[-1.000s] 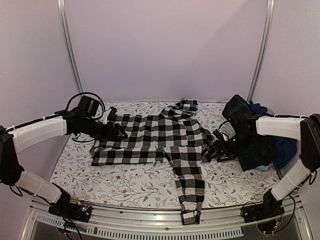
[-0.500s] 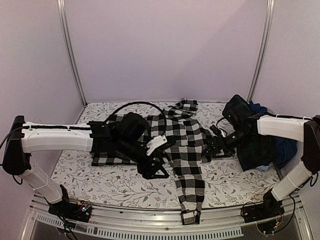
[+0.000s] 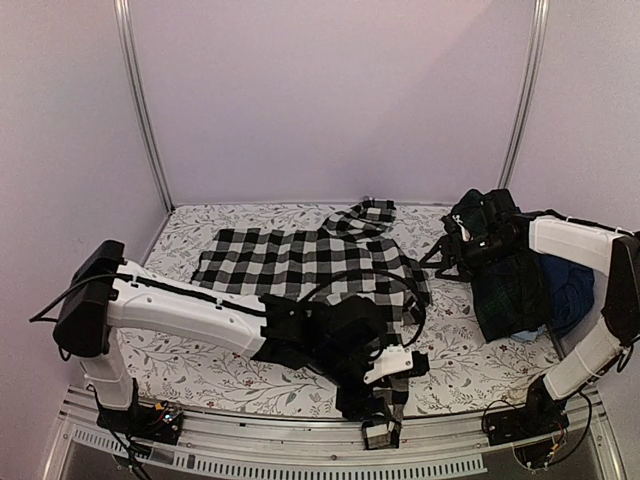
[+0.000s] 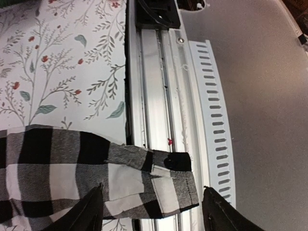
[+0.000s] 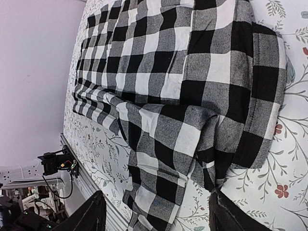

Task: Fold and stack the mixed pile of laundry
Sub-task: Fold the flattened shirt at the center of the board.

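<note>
Sleeve cuff (image 4: pixel 166 175), 6 o'clock: your left gripper (image 4: pixel 153 192) straddles it, fingers apart, poised to pinch. Right gripper (image 5: pixel 156 199), 3 o'clock: apart, empty.

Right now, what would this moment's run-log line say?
left jaws: open over sleeve cuff on near rail | right jaws: open, empty, by checked shirt | shirt: spread out, unfolded | other garments: heaped at right

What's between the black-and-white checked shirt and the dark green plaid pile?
Bare floral-printed white table covering separates black-and-white checked shirt from dark plaid pile; seen in the top external view.
</note>
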